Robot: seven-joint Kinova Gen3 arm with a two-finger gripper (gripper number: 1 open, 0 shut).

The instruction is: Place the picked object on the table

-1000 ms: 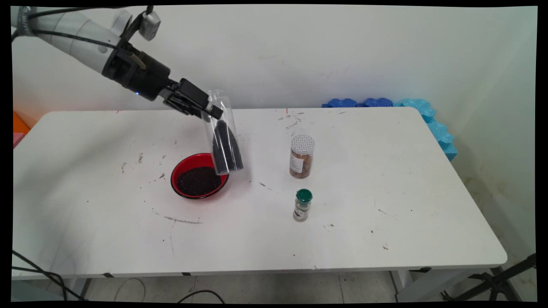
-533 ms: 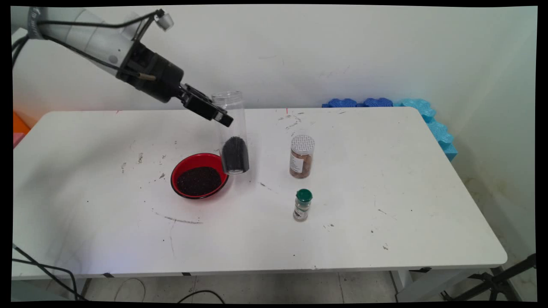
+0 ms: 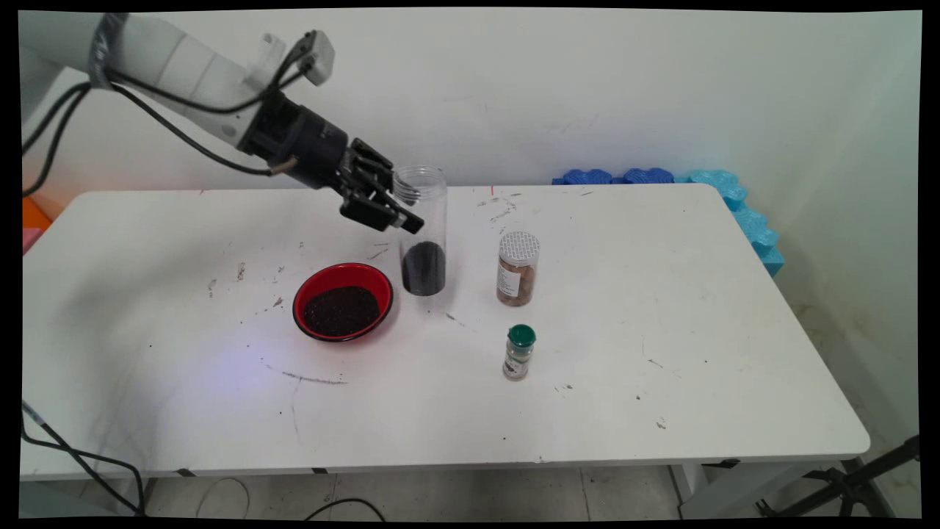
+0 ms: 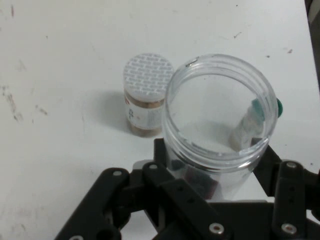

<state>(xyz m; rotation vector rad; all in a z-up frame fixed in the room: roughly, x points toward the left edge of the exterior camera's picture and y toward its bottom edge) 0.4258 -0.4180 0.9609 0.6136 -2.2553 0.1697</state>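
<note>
While clamped shut round the neck of a clear open jar (image 3: 421, 229), pincer (image 3: 402, 209) holding it upright, just right of the red bowl (image 3: 342, 301).

jar (image 3: 421, 220): clear glossy plastic | bowl (image 3: 343, 301): glossy red | bench (image 3: 661, 308): matt white, scuffed | tool (image 3: 382, 202): matt black

The gripper (image 4: 215, 165) clamps an open clear jar (image 4: 220, 117) just below its rim, a white-lidded jar (image 4: 146, 95) stands left of it on the table (image 4: 65, 65), and a green-capped bottle (image 4: 250, 122) shows through its wall.
</note>
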